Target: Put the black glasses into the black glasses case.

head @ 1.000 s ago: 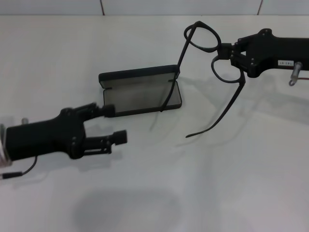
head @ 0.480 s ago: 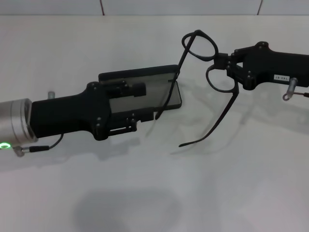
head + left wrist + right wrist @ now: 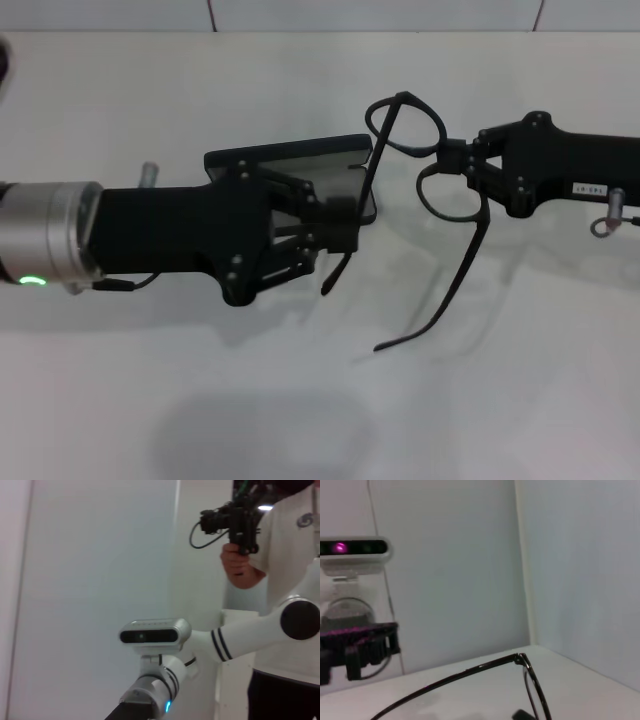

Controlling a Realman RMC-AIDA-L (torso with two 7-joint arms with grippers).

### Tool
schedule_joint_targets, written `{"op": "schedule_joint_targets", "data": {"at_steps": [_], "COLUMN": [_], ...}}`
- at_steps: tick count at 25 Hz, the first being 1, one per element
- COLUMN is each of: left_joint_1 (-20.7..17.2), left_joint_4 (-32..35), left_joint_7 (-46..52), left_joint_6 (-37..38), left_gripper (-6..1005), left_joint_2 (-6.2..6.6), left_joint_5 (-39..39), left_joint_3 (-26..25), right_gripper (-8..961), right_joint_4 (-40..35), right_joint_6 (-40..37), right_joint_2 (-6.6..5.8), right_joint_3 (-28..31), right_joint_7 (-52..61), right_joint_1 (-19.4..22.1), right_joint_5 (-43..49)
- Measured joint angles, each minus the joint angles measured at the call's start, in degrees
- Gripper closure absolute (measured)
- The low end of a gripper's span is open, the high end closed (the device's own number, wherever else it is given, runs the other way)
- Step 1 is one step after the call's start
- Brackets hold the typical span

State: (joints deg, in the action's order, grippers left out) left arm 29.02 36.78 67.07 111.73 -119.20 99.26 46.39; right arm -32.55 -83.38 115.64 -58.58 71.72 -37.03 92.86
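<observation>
R hand (image 3: 457, 160) grips black glasses (image 3: 432, 190); L hand (image 3: 335, 222) over black glasses case (image 3: 285, 157).

the left gripper (image 3: 335, 228) is covering most of the open black glasses case (image 3: 290, 156), leaving only its upright lid and one corner of the tray showing. the tip of one temple arm of the black glasses (image 3: 432, 170) is passing behind those fingers. the right gripper (image 3: 462, 160) is hiding the bridge it is clamping. in the right wrist view the glasses are running off the lower edge. both arms are running out of the head view's side edges.
</observation>
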Motion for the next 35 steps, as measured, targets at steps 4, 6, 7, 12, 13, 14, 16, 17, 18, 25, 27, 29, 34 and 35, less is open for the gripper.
{"op": "schedule_joint_targets", "data": {"at_steps": [4,6,7,12,13,14,16,17,18,25,27,29,34,35], "left_joint_1": [0.8,1.0,1.0,1.3,1.4,1.6,1.6,1.6,1.7,3.2,3.4,3.6,4.2,4.3], "left_joint_4": [0.0,0.0,0.0,0.0,0.0,-0.1,-0.2,-0.3,-0.5,-2.8,-3.0,-3.4,-5.3,-5.8], "left_joint_7": [-1.3,-2.0,-2.4,-3.9,-4.1,-4.4,-5.5,-6.0,-6.5,-8.5,-8.8,-9.1,-10.9,-11.3], "left_joint_6": [0.0,0.0,0.1,0.1,0.1,0.1,-0.1,-0.2,-0.3,-1.5,-1.9,-2.3,-3.0,-3.1], "left_gripper": [820,875,902,977,989,1001,1000,1000,999,999,999,999,998,998], "left_joint_2": [-0.15,-0.19,-0.2,-0.23,-0.26,-0.28,-0.33,-0.35,-0.38,-0.51,-0.55,-0.63,-0.91,-0.94], "left_joint_5": [-0.1,-0.8,-1.4,-3.0,-3.0,-3.0,-3.0,-3.0,-3.0,-3.0,-3.0,-3.0,-4.0,-4.6], "left_joint_3": [1.8,3.0,3.7,5.7,5.9,6.2,7.0,7.4,7.5,7.7,7.7,7.7,8.2,8.6], "right_gripper": [902,902,902,902,902,902,903,903,903,903,903,903,903,903], "right_joint_4": [0.0,0.0,0.0,0.2,0.3,0.6,1.1,1.2,1.3,1.4,1.4,1.4,1.6,1.8], "right_joint_6": [-2.4,-3.3,-3.6,-4.6,-4.7,-5.0,-5.7,-6.1,-6.6,-10.1,-10.9,-11.8,-12.8,-12.9], "right_joint_2": [-0.01,-0.01,-0.03,-0.07,-0.07,-0.07,-0.09,-0.11,-0.13,0.0,0.05,0.11,0.26,0.31], "right_joint_3": [0.0,0.0,0.0,0.1,0.1,0.2,0.5,0.5,0.6,0.6,0.6,0.5,0.1,0.1], "right_joint_7": [0.3,0.4,0.4,0.5,0.5,0.5,0.5,0.6,0.7,1.9,2.3,2.7,3.5,3.5], "right_joint_1": [0.2,0.3,0.3,0.3,0.3,0.3,0.1,0.0,-0.1,-0.3,-0.3,-0.3,0.0,0.0], "right_joint_5": [0.0,0.0,0.0,0.1,0.1,0.0,-0.1,-0.1,-0.1,-1.0,-1.3,-1.8,-3.0,-3.0]}}
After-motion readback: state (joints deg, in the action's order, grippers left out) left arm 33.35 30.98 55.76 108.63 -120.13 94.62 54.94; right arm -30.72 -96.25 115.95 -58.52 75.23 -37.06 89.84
